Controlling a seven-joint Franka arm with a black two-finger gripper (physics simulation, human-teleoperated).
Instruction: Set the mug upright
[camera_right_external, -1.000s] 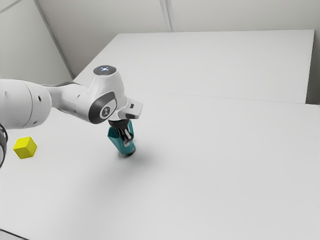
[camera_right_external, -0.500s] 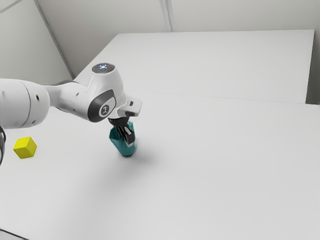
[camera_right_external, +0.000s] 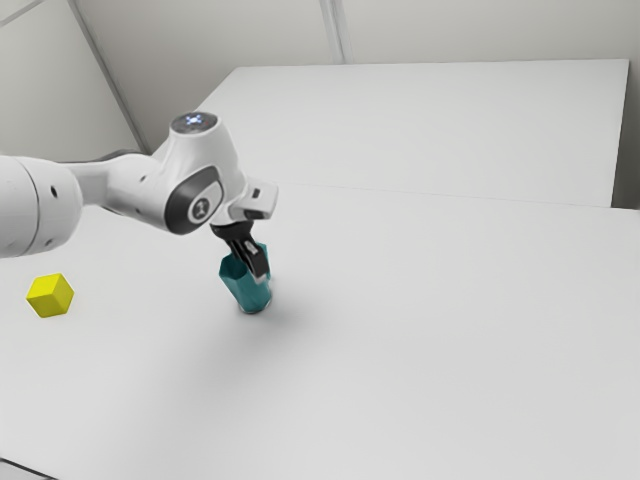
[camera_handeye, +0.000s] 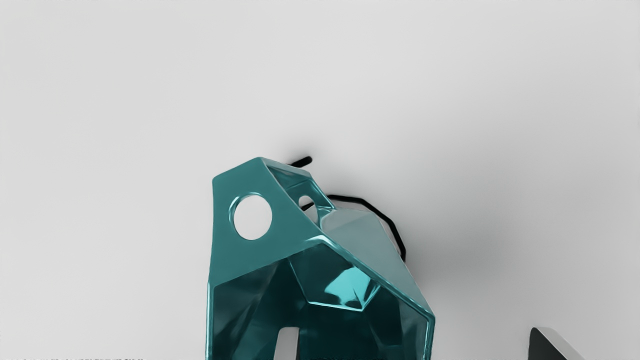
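Exterior view: the fingers (camera_right_external: 257, 263) hide part of the teal mug (camera_right_external: 248, 292)

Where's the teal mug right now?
Exterior view: the mug is on the table, left of center, right at the gripper's fingertips, with the yellow cube farther toward the exterior view's left.

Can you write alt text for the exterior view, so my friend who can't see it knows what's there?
A robot's black hand reaches down to a teal mug, which sits open end up on a big white table. The white arm comes in from the exterior view's left, where a yellow cube lies too.
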